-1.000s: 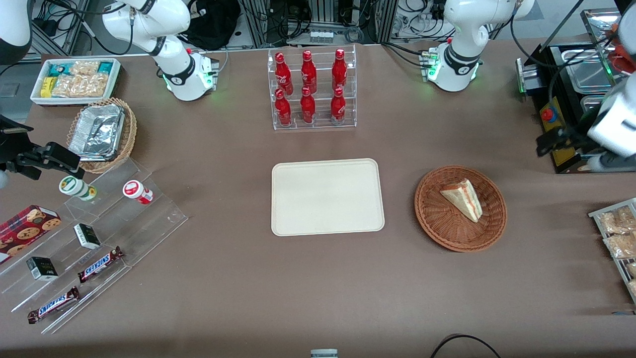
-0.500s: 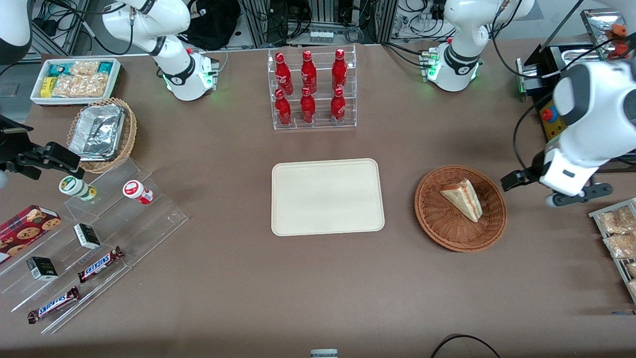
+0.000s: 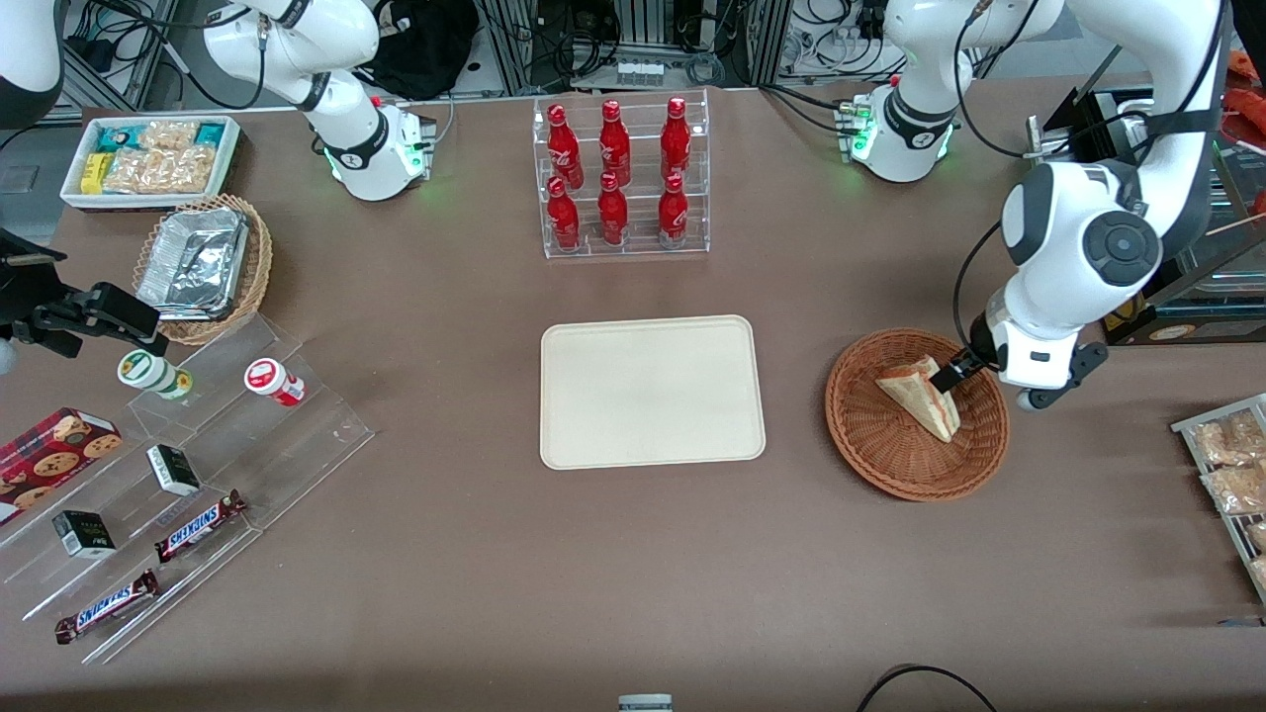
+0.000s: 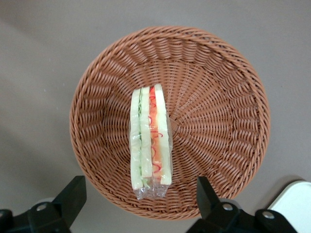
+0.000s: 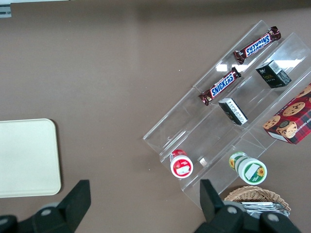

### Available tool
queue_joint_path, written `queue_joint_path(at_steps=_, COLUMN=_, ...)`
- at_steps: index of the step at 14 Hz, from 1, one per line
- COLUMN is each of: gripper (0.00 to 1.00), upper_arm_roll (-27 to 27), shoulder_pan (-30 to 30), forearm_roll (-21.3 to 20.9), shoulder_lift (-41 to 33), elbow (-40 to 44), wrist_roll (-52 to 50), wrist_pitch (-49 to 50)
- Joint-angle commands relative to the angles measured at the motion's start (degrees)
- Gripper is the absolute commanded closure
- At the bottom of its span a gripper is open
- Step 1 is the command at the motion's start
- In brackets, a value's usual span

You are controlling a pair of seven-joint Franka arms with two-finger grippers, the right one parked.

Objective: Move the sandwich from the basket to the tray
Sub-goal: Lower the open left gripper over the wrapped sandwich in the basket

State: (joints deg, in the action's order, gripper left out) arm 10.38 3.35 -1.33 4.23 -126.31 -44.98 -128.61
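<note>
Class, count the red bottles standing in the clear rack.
6 red bottles stand in the clear rack: three on its upper step, three on its lower step. None seem hidden.

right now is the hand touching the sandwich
Apart. The left wrist view shows the hand open above the basket, its fingers wide of the sandwich, with basket weave showing between.

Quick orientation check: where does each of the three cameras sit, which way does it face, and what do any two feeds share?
Front view: high, facing both arm bases; shows the tray, basket and hand over the sandwich.
Left wrist view: looks straight down into the basket at the sandwich; open fingers show.
Right wrist view: looks down on the snack shelf and tray.
Shared: basket and sandwich in front and left wrist; tray in front and right wrist.
</note>
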Motion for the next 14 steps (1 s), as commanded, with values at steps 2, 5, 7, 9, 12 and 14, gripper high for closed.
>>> queue_joint_path(at_steps=2, gripper=0.0, upper_arm_roll=1.4, shoulder_pan=0.1, forearm_roll=0.3, shoulder_lift=2.4, elbow=-1.0, wrist_roll=-5.2, wrist_pitch=-3.6)
queue_joint_path(at_steps=5, gripper=0.0, upper_arm_roll=1.4, shoulder_pan=0.1, forearm_roll=0.2, shoulder_lift=4.3, elbow=-1.0, wrist_roll=-6.1, wrist_pitch=-4.5)
queue_joint_path(at_steps=7, gripper=0.0, upper_arm_roll=1.4, shoulder_pan=0.1, forearm_roll=0.2, shoulder_lift=5.8, elbow=-1.0, wrist_roll=-6.1, wrist_pitch=-6.4)
queue_joint_path(at_steps=9, gripper=0.0, upper_arm_roll=1.4, shoulder_pan=0.1, forearm_roll=0.2, shoulder_lift=7.4, elbow=-1.0, wrist_roll=-6.1, wrist_pitch=-7.9)
queue_joint_path(at_steps=12, gripper=0.24, upper_arm_roll=1.4, shoulder_pan=0.2, forearm_roll=-0.3, shoulder_lift=8.7, elbow=-1.1, wrist_roll=-6.1, wrist_pitch=-8.7)
queue_joint_path(at_steps=14, gripper=0.59, upper_arm_roll=1.4, shoulder_pan=0.2, forearm_roll=-0.3, shoulder_lift=9.7, elbow=-1.0, wrist_roll=-6.2, wrist_pitch=-8.8)
